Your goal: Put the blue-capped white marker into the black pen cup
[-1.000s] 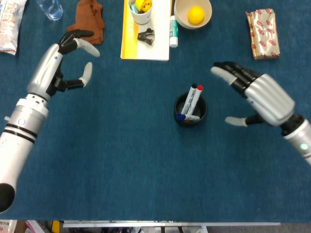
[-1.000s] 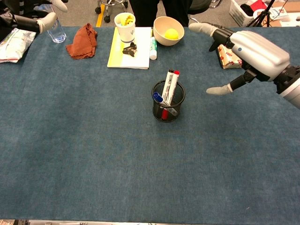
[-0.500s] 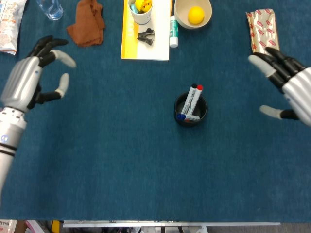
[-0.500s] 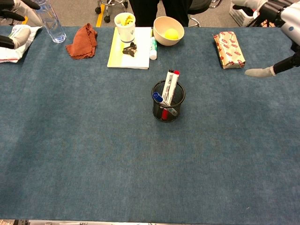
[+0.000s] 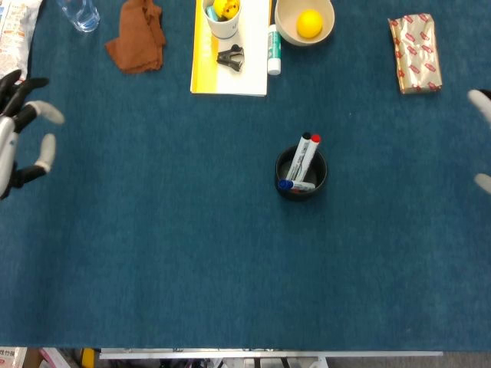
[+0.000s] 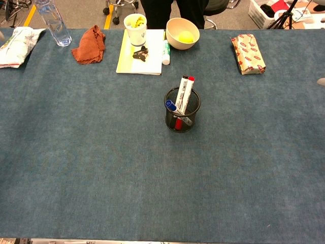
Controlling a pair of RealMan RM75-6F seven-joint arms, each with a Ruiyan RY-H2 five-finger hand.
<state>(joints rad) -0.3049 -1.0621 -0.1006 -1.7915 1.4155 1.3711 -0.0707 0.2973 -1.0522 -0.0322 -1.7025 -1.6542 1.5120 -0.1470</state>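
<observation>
Black pen cup (image 5: 301,175): mesh, upright near the middle of the blue table (image 5: 192,253). Holds the blue-capped white marker (image 6: 172,106), leaning with its cap at the cup's left rim, plus a black-capped marker (image 5: 302,151) and a red-capped marker (image 5: 311,149) sticking up side by side.

Left hand (image 5: 17,134): at the table's far left edge (partly cut off), fingers spread apart, holding nothing.

Right hand (image 5: 482,142): only pale fingertips show at the right edge; cannot tell how it is set.

Back row: water bottle (image 6: 53,21), snack bag (image 6: 15,46), brown cloth (image 5: 136,36), yellow notebook (image 5: 201,61) carrying a paper cup (image 5: 222,17) and a black clip (image 5: 230,57), a glue stick (image 5: 274,49) just beside it, a bowl (image 5: 285,23) with a yellow ball (image 5: 309,23), a wrapped packet (image 5: 415,54).
</observation>
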